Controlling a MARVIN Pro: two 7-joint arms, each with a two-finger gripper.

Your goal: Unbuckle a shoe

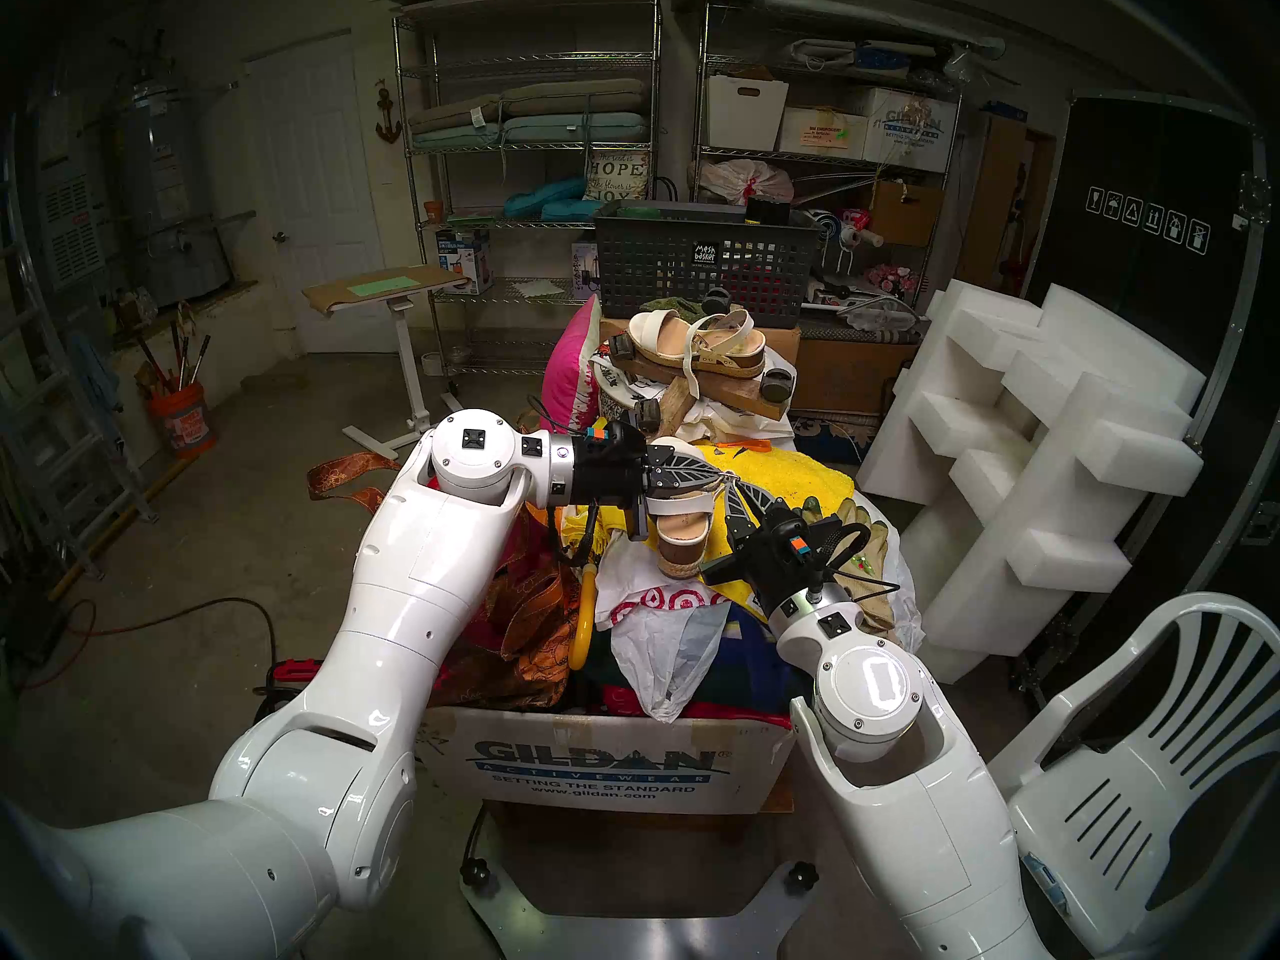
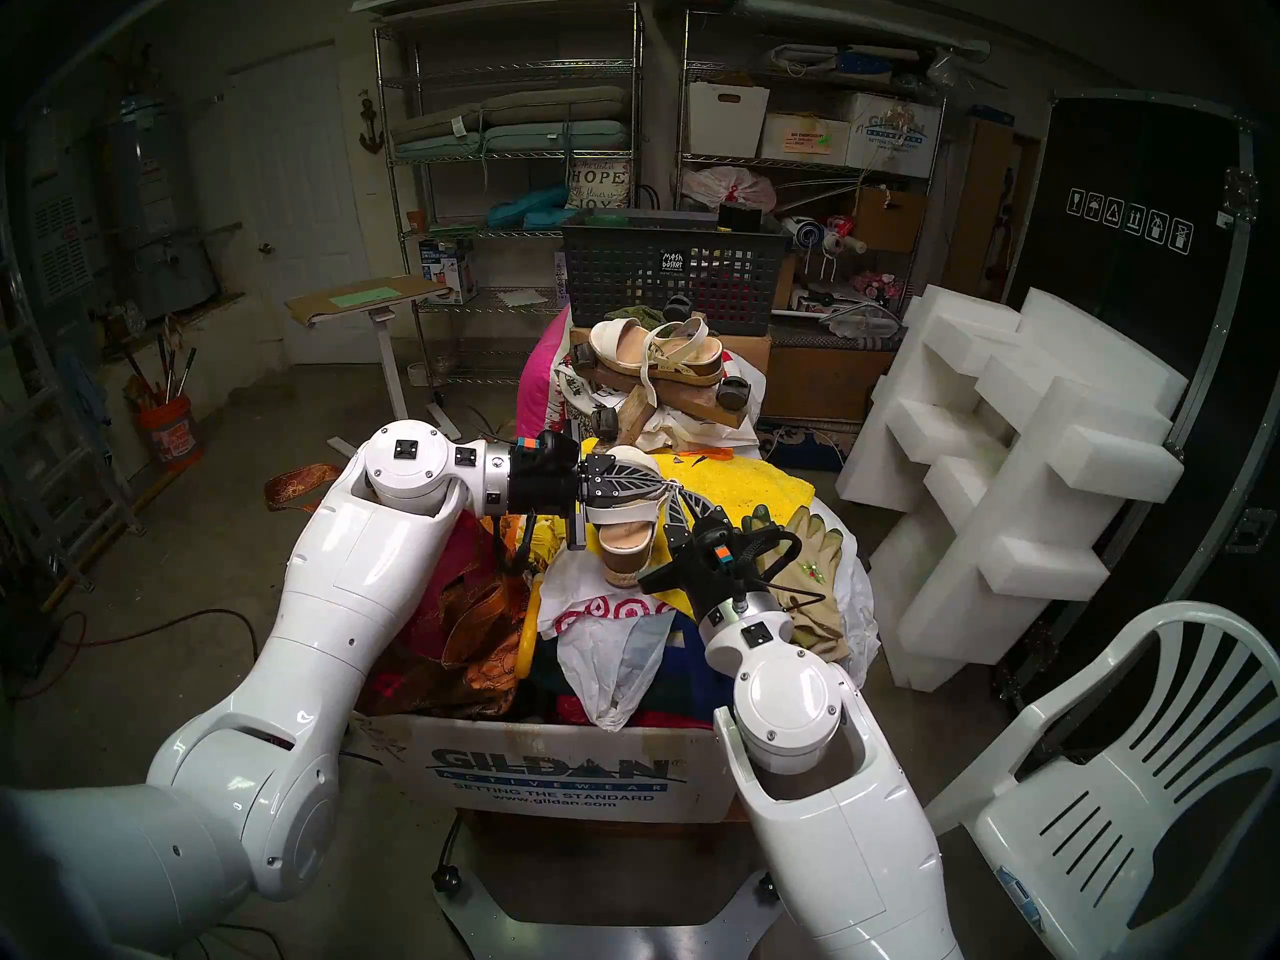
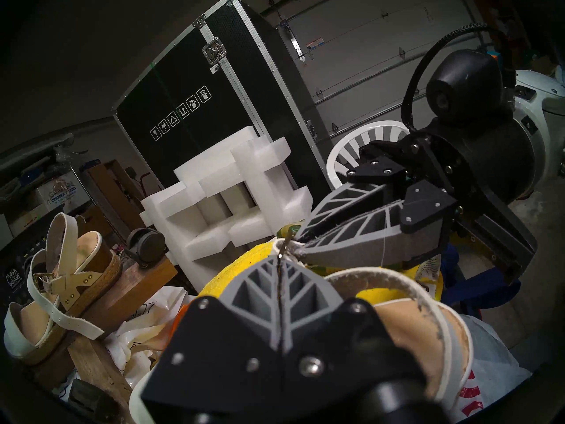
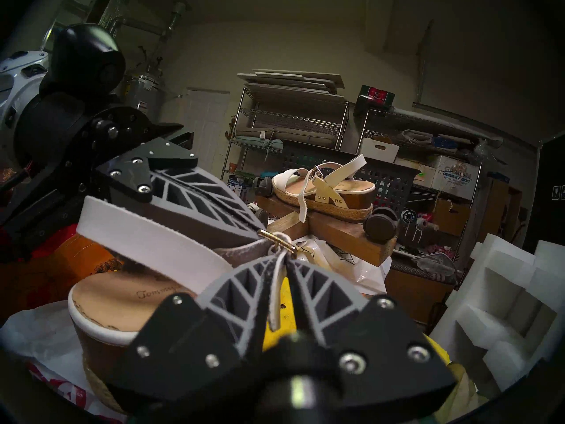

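Right gripper (image 4: 279, 261) jaws slightly parted around thin strap | left gripper (image 1: 717, 477) jaws clamped at buckle | wedge sandal (image 1: 682, 529) below.

The white-strapped wedge sandal (image 1: 682, 522) with tan insole, jute-wrapped sole and brown heel stands upright on heaped bags, gold buckle (image 4: 276, 241) raised.

Cardboard box (image 1: 602, 771): "GILDAN ACTIVEWEAR, SETTING THE STANDARD, www.gildan.com"; shelf pillow (image 1: 618, 174): "HOPE", "JOY"; dark basket (image 1: 706, 255) label: "mesh basket"; shelf-top box (image 4: 376, 95): "ICE SNOWMAN"; sandal (image 4: 128, 304) insole: "Tommy", rest hidden; black case (image 1: 1146, 221): handling symbols.
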